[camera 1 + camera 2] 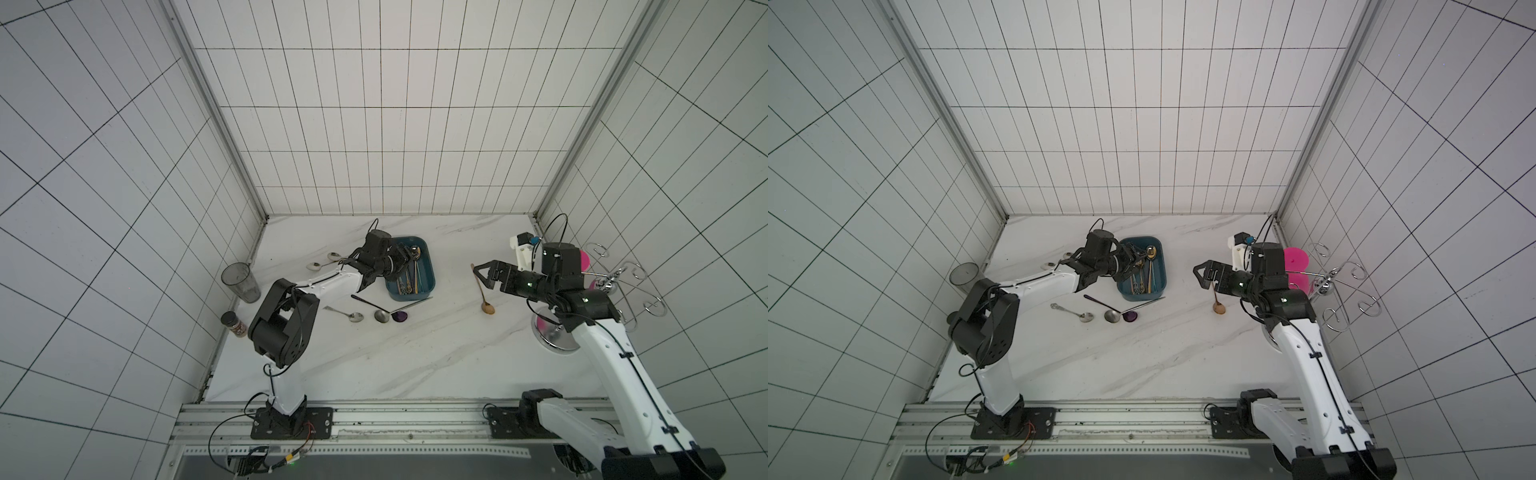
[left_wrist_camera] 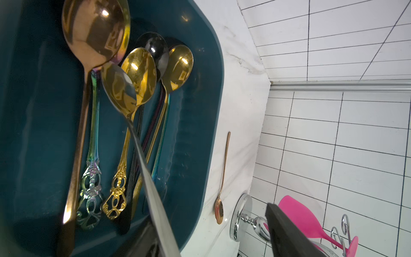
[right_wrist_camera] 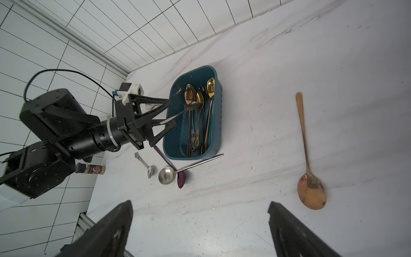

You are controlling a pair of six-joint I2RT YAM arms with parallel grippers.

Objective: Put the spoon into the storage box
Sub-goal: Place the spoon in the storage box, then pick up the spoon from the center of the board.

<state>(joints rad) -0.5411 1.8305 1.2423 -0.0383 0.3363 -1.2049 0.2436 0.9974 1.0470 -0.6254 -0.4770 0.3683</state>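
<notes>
The dark teal storage box (image 1: 430,266) (image 1: 1163,266) (image 2: 214,106) (image 3: 217,124) sits on the marble table and holds several gold, copper, black and iridescent spoons. My left gripper (image 1: 409,259) (image 1: 1138,259) (image 3: 171,112) hovers over the box's left side with its jaws apart. A silver spoon (image 2: 142,164) (image 3: 192,105) slants from beside one finger down into the box, its bowl over the other spoons. My right gripper (image 1: 478,276) (image 1: 1198,276) (image 3: 199,203) is open and empty above the table, next to a copper spoon (image 1: 487,306) (image 3: 311,193).
Loose spoons lie in front of the box: a silver one (image 1: 355,316), a round-bowled one (image 1: 381,316) and a purple one (image 1: 401,316). Two more (image 1: 314,266) lie left of it. A grey tumbler (image 1: 241,282) and spice jar (image 1: 232,324) stand left; a pink cup (image 1: 585,259) and wire rack (image 1: 623,286) right.
</notes>
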